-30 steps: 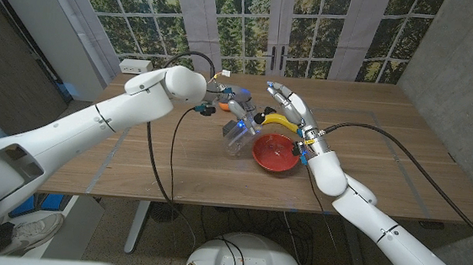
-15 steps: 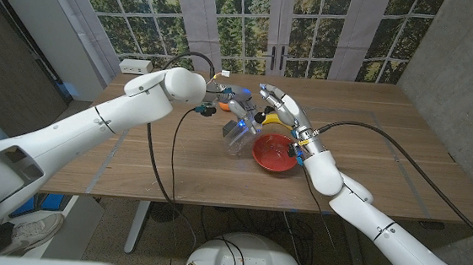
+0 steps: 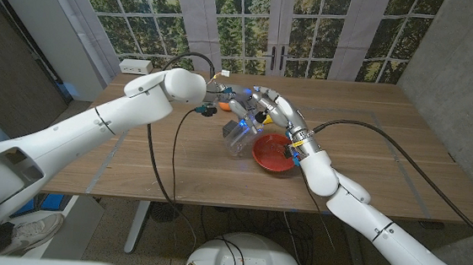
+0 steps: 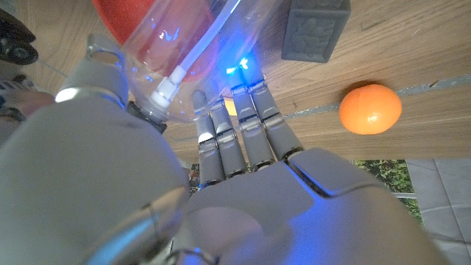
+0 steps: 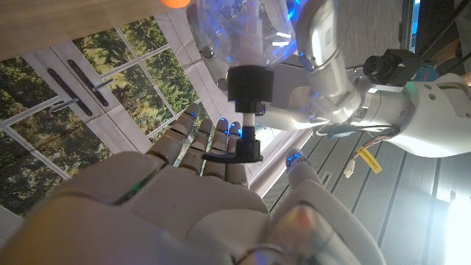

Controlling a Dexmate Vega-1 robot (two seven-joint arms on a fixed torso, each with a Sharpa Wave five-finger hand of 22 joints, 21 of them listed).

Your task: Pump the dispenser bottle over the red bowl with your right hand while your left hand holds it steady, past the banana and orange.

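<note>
Head view, centre of frame: clear dispenser bottle (image 3: 241, 133) sits tilted just left of the red bowl (image 3: 274, 152), w/ its pump end toward upper middle. Left hand (image 3: 232, 101) grips bottle body; in left wrist view its fingers (image 4: 234, 131) wrap the clear plastic, a white tube visible inside, red bowl showing through at top of that pic. Right hand (image 3: 274, 110) is at the pump end, just above the bowl, fingers apart & lightly curved. Right wrist view shows the black pump head (image 5: 241, 147) against the fingers (image 5: 193, 143) near centre, but can't tell if they're pressing or merely touching; nothing clasped. Banana (image 3: 265, 118) mostly hidden under right hand. Orange (image 3: 210, 108) left of bottle, near left wrist; also right side of left wrist view (image 4: 370, 109), beside a grey cube (image 4: 316, 28) on the wooden table (image 3: 370, 160).
</note>
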